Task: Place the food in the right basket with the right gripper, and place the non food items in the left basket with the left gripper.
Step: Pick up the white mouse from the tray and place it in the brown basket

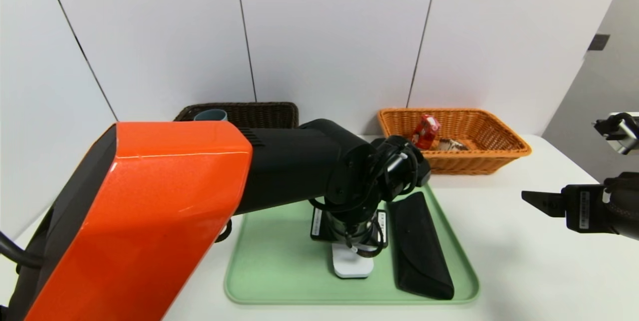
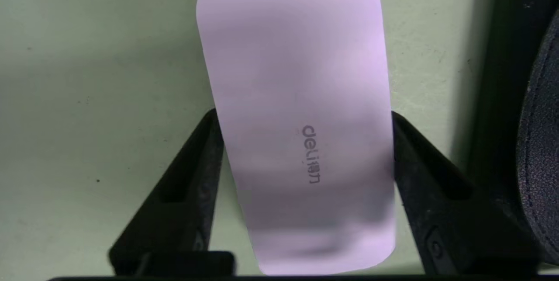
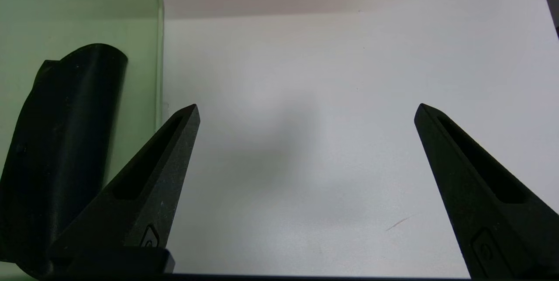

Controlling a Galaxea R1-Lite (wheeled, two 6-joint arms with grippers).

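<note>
The left end effector [image 2: 305, 119] is down on the green tray [image 1: 259, 281], its fingers [image 2: 205, 141] against both long edges of the white case [image 2: 297, 97], which lies flat on the tray floor; whether they already clamp it or only touch cannot be told. Just beside the case lies the black pouch [image 1: 419, 246], between it and the tray's right rim, leaving little room on that side, while the tray floor on the other side is bare. The right end effector [image 3: 305, 110] hangs with fingers wide apart over bare white tabletop [image 1: 524, 261] right of the tray, well clear of everything. At the back, before a white panelled wall [image 1: 329, 31], the orange basket [image 1: 499, 154] holds the red carton [image 1: 426, 131] and the cake wedge [image 1: 452, 145]; the dark brown basket [image 1: 269, 114], partly hidden by the left arm, holds the teal cup [image 1: 210, 115].
</note>
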